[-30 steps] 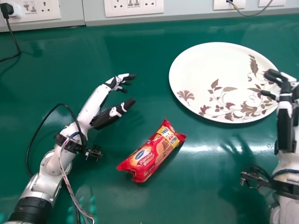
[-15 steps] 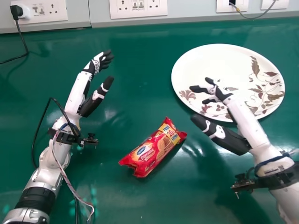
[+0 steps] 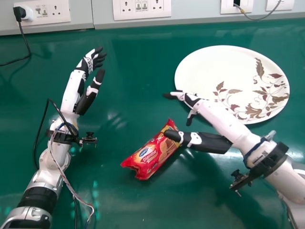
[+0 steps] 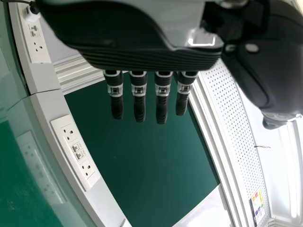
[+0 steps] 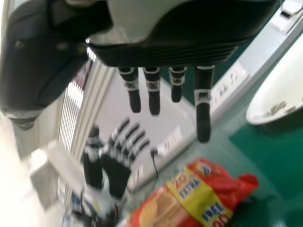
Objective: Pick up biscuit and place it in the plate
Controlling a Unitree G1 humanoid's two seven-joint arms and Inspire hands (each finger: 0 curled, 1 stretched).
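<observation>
Biscuit packet (image 3: 148, 156) in red wrapping is seen lying aslant on the green tabletop (image 3: 133, 205), just to the left of the right hand (image 3: 212, 113), its far end overlapped by the thumb tip in the head view; whether it is touched cannot be told. The right hand is held open, fingers outstretched and thumb spread, with nothing grasped. The left hand (image 3: 90, 64) is likewise unclenched and empty, well to the left of the packet.

For a sound grip, the right hand is best shifted a little left and towards the robot, then lowered, so that the packet's middle is straddled by thumb and fingers; if only the end is pinched, the packet may swing or slip. The wrapper should be closed on gently, as the biscuits could be crushed. Once gripped, it should be raised above the rim of the floral plate (image 3: 209, 67), just beyond the hand.
</observation>
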